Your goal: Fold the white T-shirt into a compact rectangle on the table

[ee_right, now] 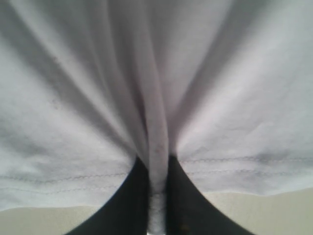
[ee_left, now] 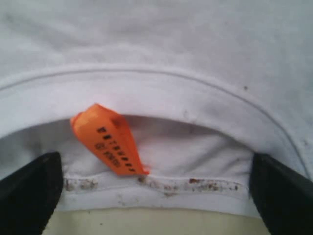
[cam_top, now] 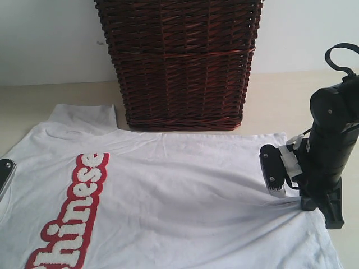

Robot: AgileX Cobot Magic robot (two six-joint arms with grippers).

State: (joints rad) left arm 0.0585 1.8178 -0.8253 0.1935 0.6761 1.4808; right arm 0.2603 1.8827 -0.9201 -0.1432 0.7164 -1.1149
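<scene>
One T-shirt (cam_top: pixel 168 190), one basket (cam_top: pixel 179 61), one table (cam_top: pixel 280 103), two hands (ee_left: pixel 156 196) (ee_right: pixel 157 196).

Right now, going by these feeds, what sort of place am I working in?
Probably an indoor tabletop work area, possibly set up for laundry folding: a broad pale beige table against a plain white wall, a white T-shirt spread flat on it, and a dark wicker basket standing behind the shirt.

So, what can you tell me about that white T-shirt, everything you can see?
The white T-shirt looks like soft cotton, spread mostly flat on the pale table before a wicker basket. Fuzzy white letters on red cross the chest. An orange tag sits inside the collar, whose seam shows brownish specks. The right gripper pinches a fold at the hem, raising wrinkles; the left gripper stands open astride the collar.
</scene>
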